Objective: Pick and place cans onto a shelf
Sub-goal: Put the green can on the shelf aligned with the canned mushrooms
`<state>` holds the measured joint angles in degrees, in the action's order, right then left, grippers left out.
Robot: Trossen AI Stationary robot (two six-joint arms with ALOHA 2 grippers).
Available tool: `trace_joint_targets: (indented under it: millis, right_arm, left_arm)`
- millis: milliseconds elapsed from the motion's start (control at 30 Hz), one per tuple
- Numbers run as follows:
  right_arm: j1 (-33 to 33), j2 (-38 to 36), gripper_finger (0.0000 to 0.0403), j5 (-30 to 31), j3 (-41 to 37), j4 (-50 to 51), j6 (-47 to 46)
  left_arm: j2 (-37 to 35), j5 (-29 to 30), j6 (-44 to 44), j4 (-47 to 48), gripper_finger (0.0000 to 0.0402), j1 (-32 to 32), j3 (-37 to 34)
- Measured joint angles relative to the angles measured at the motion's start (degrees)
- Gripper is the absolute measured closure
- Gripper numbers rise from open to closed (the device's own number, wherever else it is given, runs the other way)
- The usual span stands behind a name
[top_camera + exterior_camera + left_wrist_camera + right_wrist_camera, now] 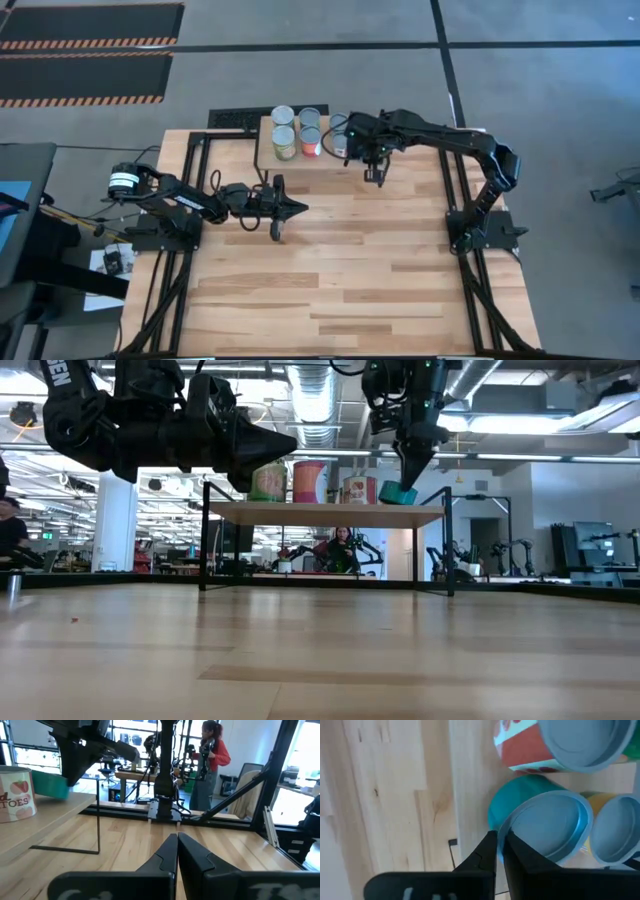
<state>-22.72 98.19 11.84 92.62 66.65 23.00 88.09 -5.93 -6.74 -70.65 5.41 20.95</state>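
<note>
The shelf [268, 150] stands at the table's far edge and carries several upright cans: two silver-topped ones at the back [283, 117], a yellow-green one [285, 145] and a red-orange one [311, 142]. A teal can [540, 820] sits near the shelf's right edge and looks tilted in the low view [398, 492]. My right gripper [500, 837] is shut, pointing down at the teal can's rim; it also shows in the high view [350, 140]. My left gripper [303, 208] is shut and empty above the table, in front of the shelf. My right gripper comes from above with its shut fingertips at the teal can's top rim [512, 822], on the side toward the shelf's right edge. Whether they touch the rim, I cannot tell. The can's base is on the shelf board.
The bare shelf board [470, 775] ends close beside the teal can, with a thin black leg [448, 545] at that corner. The wide wooden tabletop [350, 270] stretches in front of the shelf. A person [212, 755] stands in the room beyond the table.
</note>
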Motion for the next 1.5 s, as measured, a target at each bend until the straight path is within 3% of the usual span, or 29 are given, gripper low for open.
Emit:
trace_joint_targets:
  millis: [433,1500]
  right_arm:
    - [-1.93,0.02,0.0337,0.13,0.0,0.14,-1.94]
    - [-2.45,0.07,0.0335,0.24,-0.04,0.13,-3.64]
  left_arm:
    - [0.0,-2.8,-1.14,-1.33,0.0401,-0.04,0.0]
    - [0.0,-2.78,-1.2,-1.29,0.0401,0.0,0.0]
